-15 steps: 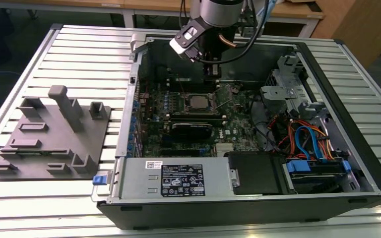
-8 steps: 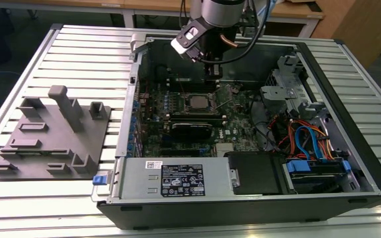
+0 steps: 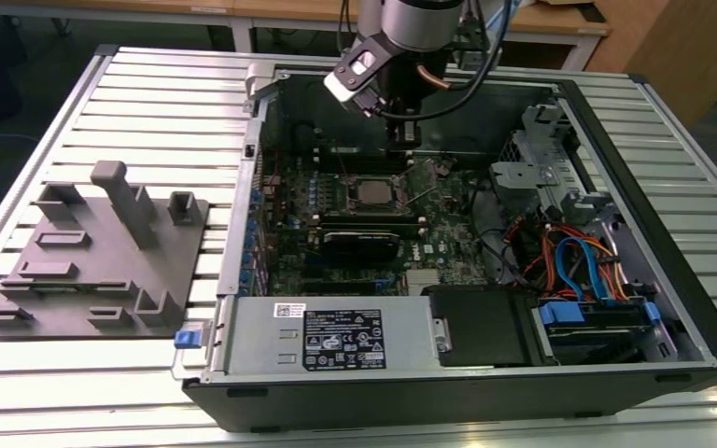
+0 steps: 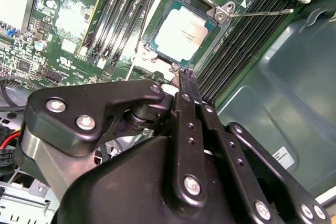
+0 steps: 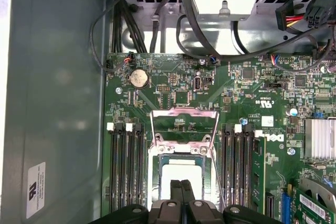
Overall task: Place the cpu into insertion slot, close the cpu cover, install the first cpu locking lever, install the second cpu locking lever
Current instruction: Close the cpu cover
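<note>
Memory slots [image 5: 126, 166] flank the insertion slot [image 4: 197, 3] on both sides, and black cables [image 5: 186, 14] loop past the edge of the green motherboard [image 5: 173, 87]. We find the cpu [image 4: 181, 32] lying flat in that slot, its pale top bare. In the first wrist view the cpu cover [image 5: 184, 114] is swung open beyond the chip. The second wrist view shows a thin locking lever [image 4: 262, 11] jutting over the memory slots. The tool [image 5: 181, 186], fingers pressed together on nothing, hangs at the cpu's edge. In the exterior view the case [image 3: 458, 401] rests on a slatted table [image 3: 122, 103] near a grey fixture block [image 3: 85, 261].
</note>
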`<state>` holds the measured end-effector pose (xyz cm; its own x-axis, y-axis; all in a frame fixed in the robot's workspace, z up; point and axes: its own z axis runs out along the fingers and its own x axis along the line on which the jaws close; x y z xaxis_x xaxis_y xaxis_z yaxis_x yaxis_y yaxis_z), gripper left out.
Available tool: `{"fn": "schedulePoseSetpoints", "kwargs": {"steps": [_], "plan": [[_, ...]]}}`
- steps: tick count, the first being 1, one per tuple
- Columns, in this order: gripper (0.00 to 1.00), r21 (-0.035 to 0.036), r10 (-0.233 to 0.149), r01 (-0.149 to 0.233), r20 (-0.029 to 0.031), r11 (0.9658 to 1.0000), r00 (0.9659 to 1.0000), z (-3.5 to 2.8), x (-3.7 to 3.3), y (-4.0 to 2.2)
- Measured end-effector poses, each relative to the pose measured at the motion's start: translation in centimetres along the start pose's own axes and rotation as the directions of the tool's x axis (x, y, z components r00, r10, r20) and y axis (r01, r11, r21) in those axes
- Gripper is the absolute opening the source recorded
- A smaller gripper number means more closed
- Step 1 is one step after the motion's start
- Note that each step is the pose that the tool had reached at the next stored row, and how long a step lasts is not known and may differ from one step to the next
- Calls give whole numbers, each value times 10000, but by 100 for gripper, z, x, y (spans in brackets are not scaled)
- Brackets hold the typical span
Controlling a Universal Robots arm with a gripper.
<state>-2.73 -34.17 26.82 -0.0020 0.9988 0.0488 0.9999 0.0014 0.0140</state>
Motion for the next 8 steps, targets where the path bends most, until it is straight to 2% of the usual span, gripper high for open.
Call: {"fn": "schedulePoseSetpoints", "kwargs": {"steps": [8], "plan": [[11,0,1,-1,0,10000,10000,0,0,21]]}}
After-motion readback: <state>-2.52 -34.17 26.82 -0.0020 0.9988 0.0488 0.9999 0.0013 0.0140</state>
